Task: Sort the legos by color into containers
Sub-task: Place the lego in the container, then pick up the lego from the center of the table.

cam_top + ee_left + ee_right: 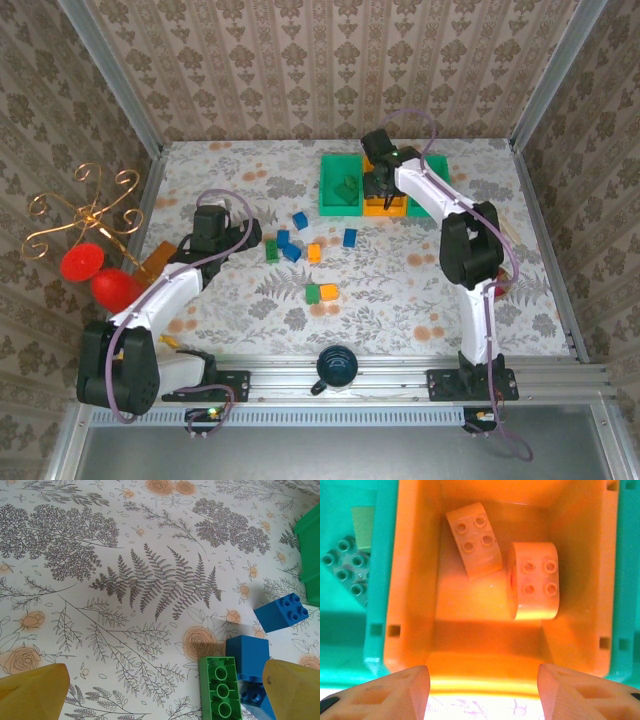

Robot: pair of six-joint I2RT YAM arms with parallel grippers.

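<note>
Hovering over orange bin, right claw spread, empty; left claw spread wide, fingertip half-hiding blue brick.

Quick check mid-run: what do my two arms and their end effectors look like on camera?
The left arm and right arm have white link shells, black joints and a thin purple cable looping alongside. The left end effector and right end effector carry blunt, translucent yellow-orange fingers.
</note>
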